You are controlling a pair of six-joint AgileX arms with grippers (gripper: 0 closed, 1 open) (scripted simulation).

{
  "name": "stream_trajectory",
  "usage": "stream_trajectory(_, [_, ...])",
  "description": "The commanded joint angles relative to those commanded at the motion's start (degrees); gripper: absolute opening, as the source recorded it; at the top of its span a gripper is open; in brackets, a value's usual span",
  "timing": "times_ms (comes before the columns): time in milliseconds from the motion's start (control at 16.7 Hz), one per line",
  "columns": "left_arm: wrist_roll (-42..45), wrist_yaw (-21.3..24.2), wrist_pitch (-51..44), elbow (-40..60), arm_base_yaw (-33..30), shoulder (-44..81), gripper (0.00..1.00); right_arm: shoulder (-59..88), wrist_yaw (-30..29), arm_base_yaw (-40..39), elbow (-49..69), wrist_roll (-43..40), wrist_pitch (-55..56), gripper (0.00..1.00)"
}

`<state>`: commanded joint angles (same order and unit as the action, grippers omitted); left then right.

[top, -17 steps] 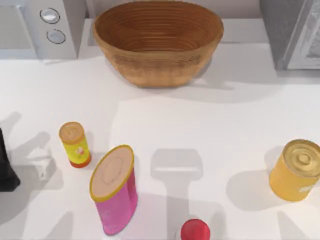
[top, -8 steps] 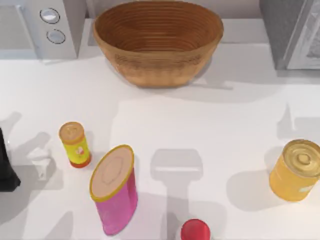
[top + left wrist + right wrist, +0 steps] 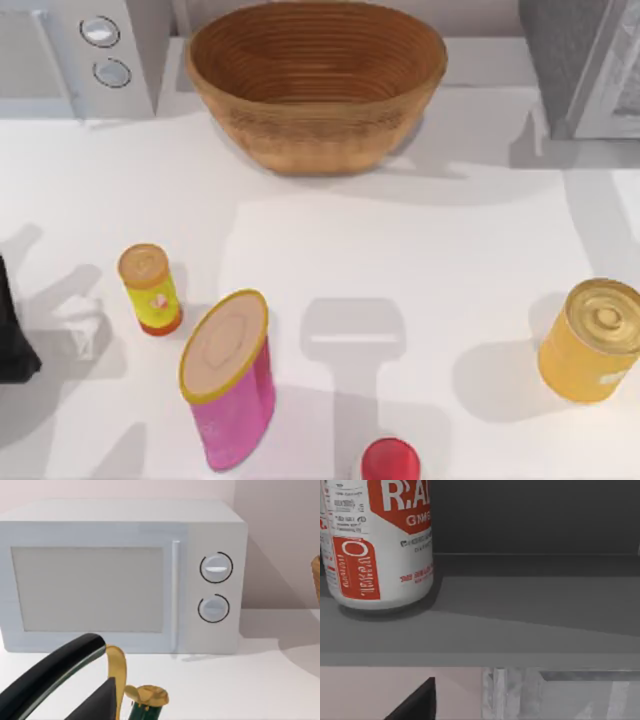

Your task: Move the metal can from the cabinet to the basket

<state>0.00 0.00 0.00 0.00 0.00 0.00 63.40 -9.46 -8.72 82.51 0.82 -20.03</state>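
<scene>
The metal can [image 3: 380, 540], silver-white with red label marks, stands upright on a grey shelf inside the cabinet [image 3: 530, 615]. A dark part of my right gripper [image 3: 415, 702] shows just below the shelf's front edge, short of the can and not touching it. From above, the cabinet [image 3: 560, 60] sits at the table's back right corner. The brown wicker basket [image 3: 315, 85] stands at the back centre with nothing in it. My left gripper [image 3: 115, 695] hangs parked at the table's left edge [image 3: 10, 340], facing the microwave.
A white microwave [image 3: 110, 50] stands at the back left. On the near half of the table are a small yellow tube [image 3: 150, 288], a pink canister [image 3: 230, 380], a red cap [image 3: 390, 460] and a golden tin [image 3: 592, 340] at the right.
A shadow on the right side of the table has slid back toward the cabinet. Nothing on the table and nothing of the left arm has moved.
</scene>
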Motion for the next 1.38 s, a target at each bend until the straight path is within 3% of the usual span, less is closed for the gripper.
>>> stream_trajectory(300, [0.0,0.0,0.0,0.0,0.0,0.0,1.0,11.1,-1.6,-1.6,15.2,0.1,-3.4,1.0])
stream_trajectory(780, [0.0,0.0,0.0,0.0,0.0,0.0,1.0,12.6,-2.0,-1.8,17.3,0.1,-3.7,1.0])
stream_trajectory(1200, [0.0,0.0,0.0,0.0,0.0,0.0,1.0,21.5,-14.2,-13.1,23.6,0.1,-1.0,1.0])
stream_trajectory(1380, [0.0,0.0,0.0,0.0,0.0,0.0,1.0,23.2,-16.4,-15.3,24.6,0.0,-0.4,1.0])
